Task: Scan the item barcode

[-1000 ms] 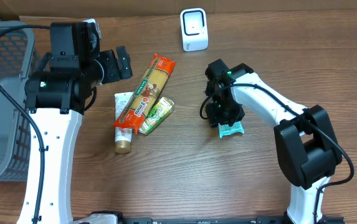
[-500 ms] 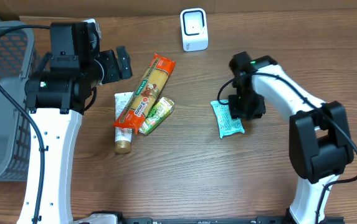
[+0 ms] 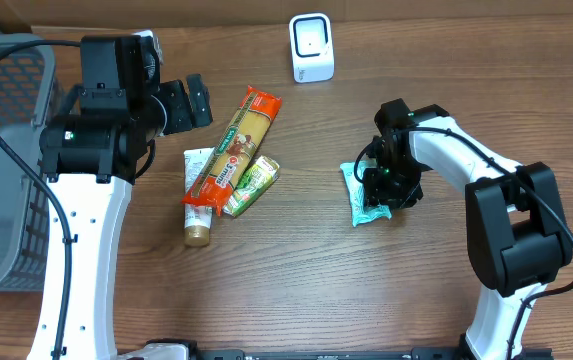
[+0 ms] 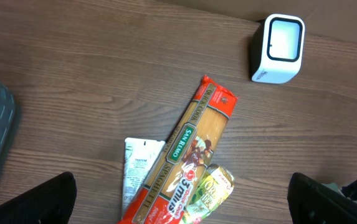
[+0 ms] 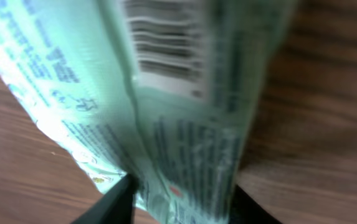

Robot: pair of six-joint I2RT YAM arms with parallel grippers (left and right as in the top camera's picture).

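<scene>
Green packet [image 3: 354, 204] on table [image 3: 296, 290], barcode up, between right end effector [image 5: 181, 208] jaws, half-open; grip cannot tell.

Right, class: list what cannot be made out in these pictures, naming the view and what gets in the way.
Packet text: right wrist view, blurred; barcode cut by the top edge.
Right gripper grip: overhead, its own wrist hides the fingertips.
Tube: overhead, pasta covers one side.
Basket: overhead, cut by the left edge.
</scene>
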